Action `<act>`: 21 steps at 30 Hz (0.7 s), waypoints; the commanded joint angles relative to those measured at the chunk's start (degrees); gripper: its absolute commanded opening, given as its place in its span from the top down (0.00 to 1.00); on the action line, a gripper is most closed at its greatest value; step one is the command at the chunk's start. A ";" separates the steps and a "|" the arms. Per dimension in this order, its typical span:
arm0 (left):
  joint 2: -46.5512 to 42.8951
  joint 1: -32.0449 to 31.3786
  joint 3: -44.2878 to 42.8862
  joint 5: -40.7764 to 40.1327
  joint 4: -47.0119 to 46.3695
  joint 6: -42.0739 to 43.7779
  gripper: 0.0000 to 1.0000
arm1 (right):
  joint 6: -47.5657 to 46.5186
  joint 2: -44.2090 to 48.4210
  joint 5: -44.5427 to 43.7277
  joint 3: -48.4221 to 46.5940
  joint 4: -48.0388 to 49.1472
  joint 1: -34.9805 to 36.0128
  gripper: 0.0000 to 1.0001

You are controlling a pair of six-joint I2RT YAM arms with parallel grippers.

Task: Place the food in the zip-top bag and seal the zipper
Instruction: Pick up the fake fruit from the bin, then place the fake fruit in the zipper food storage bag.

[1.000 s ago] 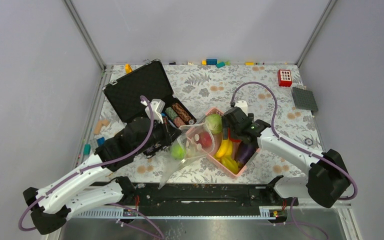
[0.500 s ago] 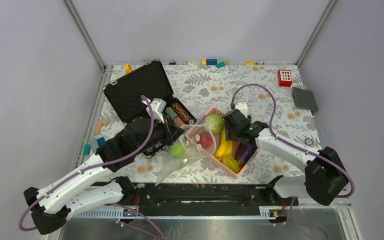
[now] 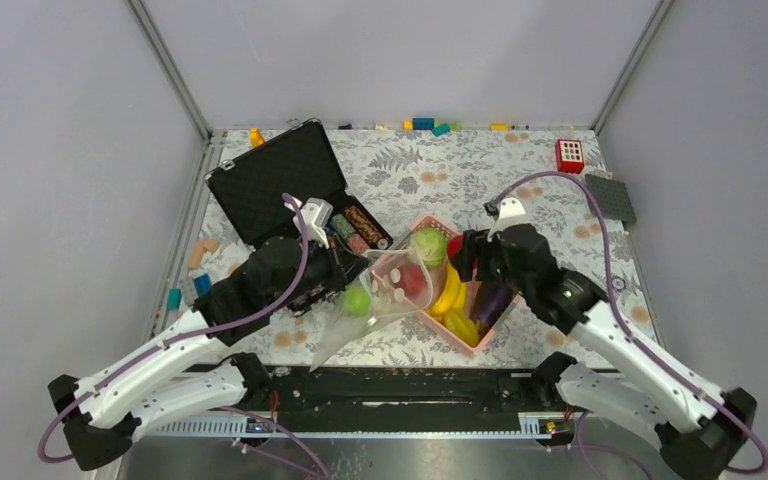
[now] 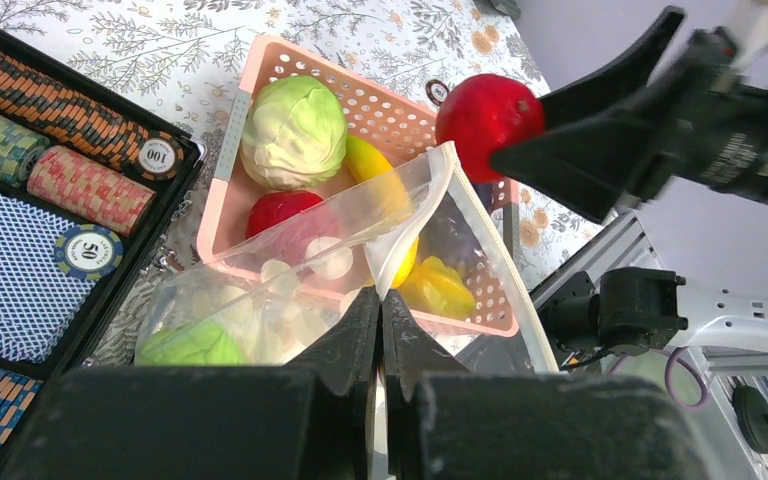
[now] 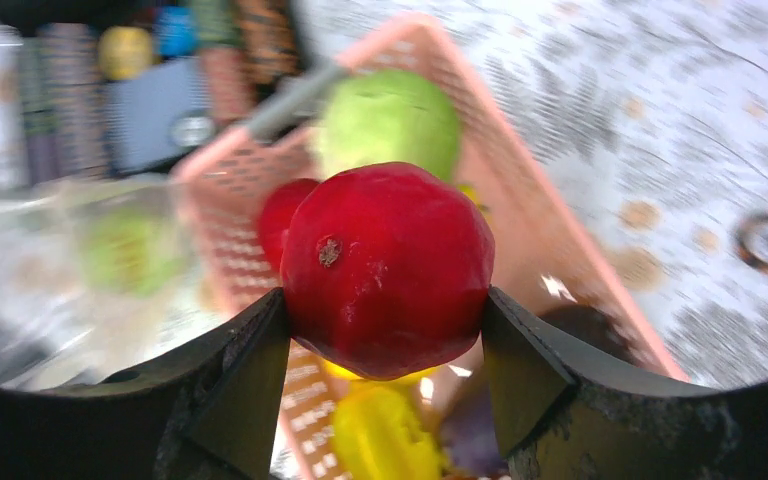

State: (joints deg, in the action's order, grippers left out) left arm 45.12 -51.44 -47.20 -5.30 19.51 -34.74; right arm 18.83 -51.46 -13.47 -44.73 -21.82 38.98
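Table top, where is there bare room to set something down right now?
Widest bare cloth: back centre, between the black case, the red block and the pink basket. A narrower strip lies along the near edge, in front of the basket. Crowded: the middle, where case, zip-top bag and basket press together.

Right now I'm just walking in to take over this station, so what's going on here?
The left gripper pinches the rim of the zip-top bag, holding its mouth open beside the pink basket. A green lime is already inside. The right gripper holds a red apple in the air above the basket, near the bag's mouth. The cabbage, bananas, eggplant and another apple lie in the basket, and the bag is not sealed.
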 commanded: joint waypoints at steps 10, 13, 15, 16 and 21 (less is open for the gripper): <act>0.22 0.26 -0.27 2.68 -5.09 1.70 1.00 | 4.14 5.10 54.85 2.20 29.95 0.14 0.58; 0.23 0.16 0.01 2.75 -5.87 1.65 1.00 | 5.46 2.85 57.12 1.62 32.79 1.03 0.57; 0.38 0.20 0.02 2.98 -6.04 1.53 1.00 | 4.79 2.01 56.52 0.97 32.57 2.45 0.56; 0.40 0.13 -0.04 3.08 -6.11 1.52 1.00 | 3.85 1.61 55.42 0.45 31.55 3.28 0.55; 0.36 0.18 -0.17 3.27 -5.85 1.61 1.00 | -3.16 0.80 47.66 -2.68 22.50 6.62 0.32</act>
State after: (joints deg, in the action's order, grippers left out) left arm 45.50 -51.44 -47.20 -3.62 17.87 -34.00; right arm 20.51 -50.57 37.34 -43.53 4.19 43.27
